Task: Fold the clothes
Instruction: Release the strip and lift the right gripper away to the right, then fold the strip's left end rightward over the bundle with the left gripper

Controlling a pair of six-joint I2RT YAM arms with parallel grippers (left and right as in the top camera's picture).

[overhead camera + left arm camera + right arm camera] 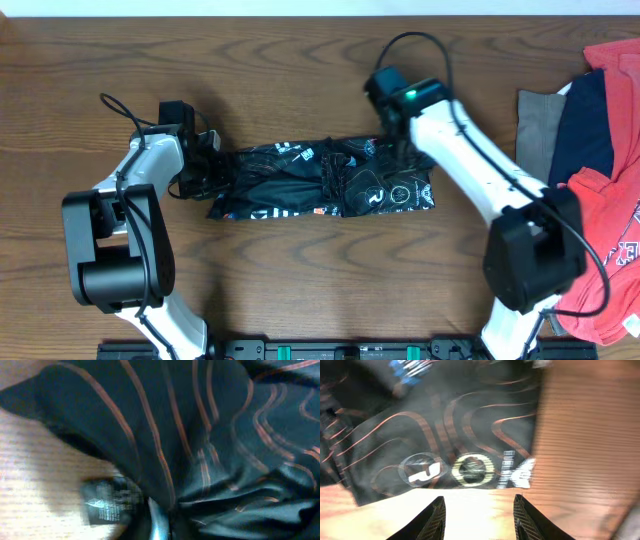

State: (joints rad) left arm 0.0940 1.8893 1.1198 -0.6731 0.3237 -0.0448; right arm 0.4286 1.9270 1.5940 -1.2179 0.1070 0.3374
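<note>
jersey mid-table, red T-shirt, navy garment right

We read no whole word. On the jersey, lower middle of the right wrist view, white round logos show a J-like mark. The tag, lower left of the left wrist view, is too blurred.

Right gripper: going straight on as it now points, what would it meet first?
Probably the black jersey, near its white logos. The right gripper, jaws open, sits above it, though depth is unclear.
</note>
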